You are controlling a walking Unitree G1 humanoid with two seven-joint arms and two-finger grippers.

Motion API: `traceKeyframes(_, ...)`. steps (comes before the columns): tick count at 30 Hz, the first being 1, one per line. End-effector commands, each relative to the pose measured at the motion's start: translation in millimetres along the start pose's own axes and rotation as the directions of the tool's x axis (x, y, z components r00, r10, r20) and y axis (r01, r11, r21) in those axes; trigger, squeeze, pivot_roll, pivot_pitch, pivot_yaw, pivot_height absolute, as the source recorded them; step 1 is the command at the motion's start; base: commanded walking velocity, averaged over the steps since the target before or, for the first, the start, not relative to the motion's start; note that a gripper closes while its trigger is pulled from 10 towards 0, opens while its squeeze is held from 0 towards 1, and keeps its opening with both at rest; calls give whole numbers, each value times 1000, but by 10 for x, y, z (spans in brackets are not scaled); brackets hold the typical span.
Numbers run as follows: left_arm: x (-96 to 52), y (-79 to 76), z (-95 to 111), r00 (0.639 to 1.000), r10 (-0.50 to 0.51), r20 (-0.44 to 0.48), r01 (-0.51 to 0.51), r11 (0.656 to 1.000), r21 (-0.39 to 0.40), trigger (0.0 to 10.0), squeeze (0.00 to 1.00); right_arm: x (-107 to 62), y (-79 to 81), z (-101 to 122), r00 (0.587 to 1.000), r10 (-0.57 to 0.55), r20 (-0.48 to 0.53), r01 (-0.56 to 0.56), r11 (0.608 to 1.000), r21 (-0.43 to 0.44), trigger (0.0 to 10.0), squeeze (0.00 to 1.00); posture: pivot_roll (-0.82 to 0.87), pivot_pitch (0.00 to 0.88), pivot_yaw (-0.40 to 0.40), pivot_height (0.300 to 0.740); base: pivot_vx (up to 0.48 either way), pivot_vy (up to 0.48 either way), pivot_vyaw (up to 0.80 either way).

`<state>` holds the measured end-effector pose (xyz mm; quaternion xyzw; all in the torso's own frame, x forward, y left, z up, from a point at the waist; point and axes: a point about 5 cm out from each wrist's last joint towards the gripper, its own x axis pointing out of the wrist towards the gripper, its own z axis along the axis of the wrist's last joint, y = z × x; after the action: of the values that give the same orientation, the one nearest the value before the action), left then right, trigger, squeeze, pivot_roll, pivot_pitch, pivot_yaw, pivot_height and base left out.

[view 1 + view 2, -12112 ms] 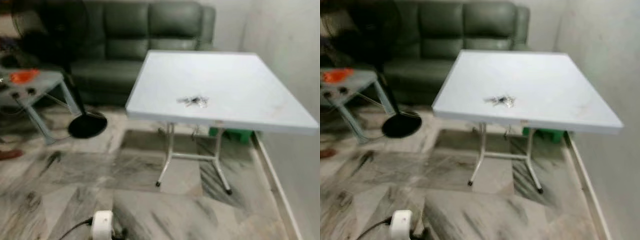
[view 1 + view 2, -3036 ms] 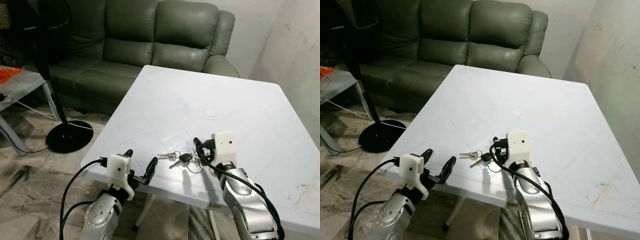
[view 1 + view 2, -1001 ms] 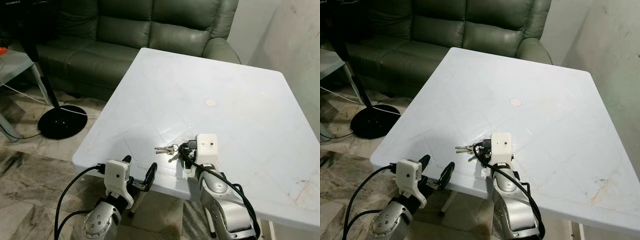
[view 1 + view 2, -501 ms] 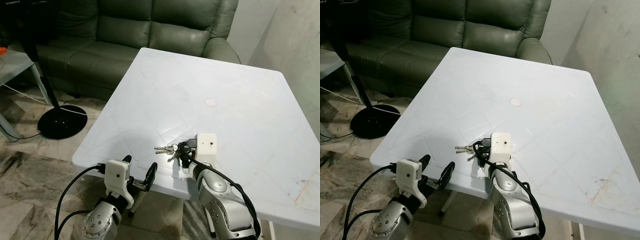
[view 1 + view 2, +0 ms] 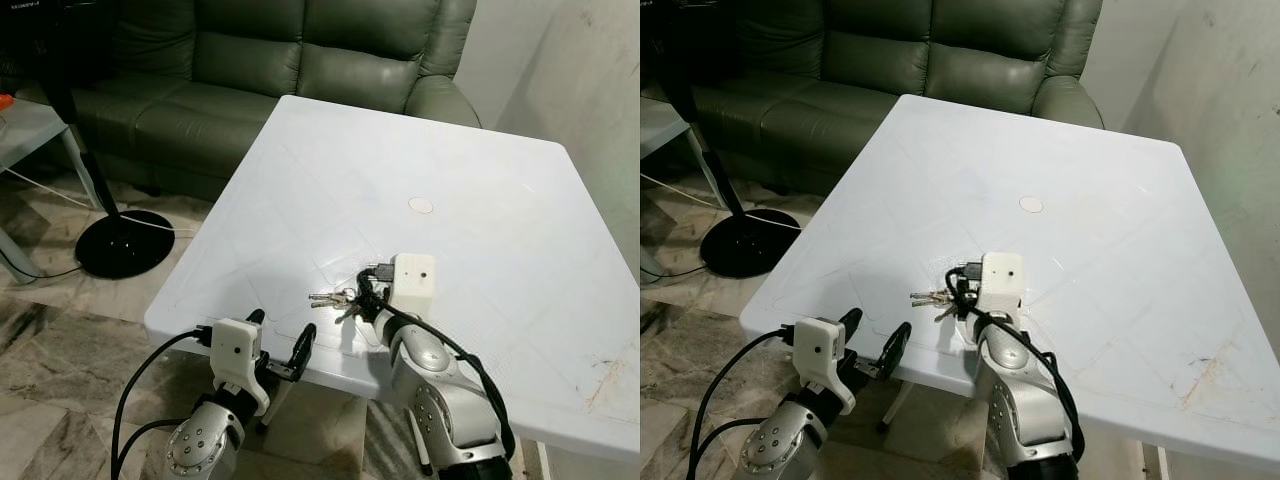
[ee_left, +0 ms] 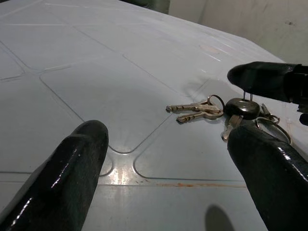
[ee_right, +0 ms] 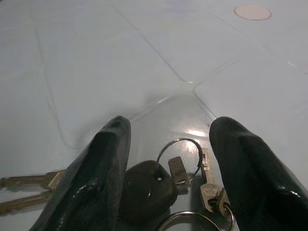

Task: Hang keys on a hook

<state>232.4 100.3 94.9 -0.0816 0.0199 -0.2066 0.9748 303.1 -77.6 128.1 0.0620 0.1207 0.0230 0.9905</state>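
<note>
Several keys (image 5: 338, 298) lie in a loose bunch on the white table (image 5: 480, 210), near its front edge, joined by thin wire rings to a black fob (image 7: 147, 190). Two brass keys (image 6: 195, 111) point away from the fob toward the robot's left, flat on the tabletop. The right gripper (image 7: 168, 168) is down at the bunch with its two black fingers (image 7: 103, 168) spread apart, one on each side of the fob and the ring (image 7: 180, 149) beside it; the fob sits in the gap between them, and I cannot tell whether either finger touches it. From the head view the white wrist block (image 5: 412, 283) of that arm stands just right of the keys, with a black cable (image 5: 440, 345) looping back along the silver forearm. The left gripper (image 5: 278, 352) hangs at the table's front edge, just below and left of the bunch, its fingers (image 6: 72, 178) open and holding nothing, pointing over the tabletop toward the keys. A small round pale mark (image 5: 421, 205) sits on the table farther back, well apart from the keys. Beyond the table stands a dark green sofa (image 5: 300, 60), and to the robot's left a black round fan base (image 5: 124, 243) rests on the marbled floor (image 5: 60, 350).
</note>
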Motion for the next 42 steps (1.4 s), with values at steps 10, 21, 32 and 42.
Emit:
traceKeyframes(10, 16, -40, 15, 1000, -2, 1, 2, 1000, -2, 10000, 0, -74, 300, -192, 996, 5, -87, 1, 998, 70, 10000, 0, 72, 126, -105, 740, 0, 0, 0)
traceKeyframes(21, 30, -31, 33, 1000, 1, 4, -1, 1000, -7, 10000, 0, -66, 267, -185, 997, -2, -79, 6, 998, 55, 3020, 0, 71, 137, -101, 740, 0, 0, 0)
traceKeyframes(32, 42, -27, 42, 1000, 1, 4, 0, 1000, -10, 10000, 0, -83, 232, -227, 995, -11, -95, 13, 1000, 19, 10000, 0, 66, 142, -97, 740, 0, 0, 0)
traceKeyframes(42, 47, -29, 46, 1000, -1, 5, 1, 1000, -11, 10000, 0, -79, 158, -258, 994, -46, -103, 44, 999, -17, 10000, 0, 64, 141, -95, 740, 0, 0, 0)
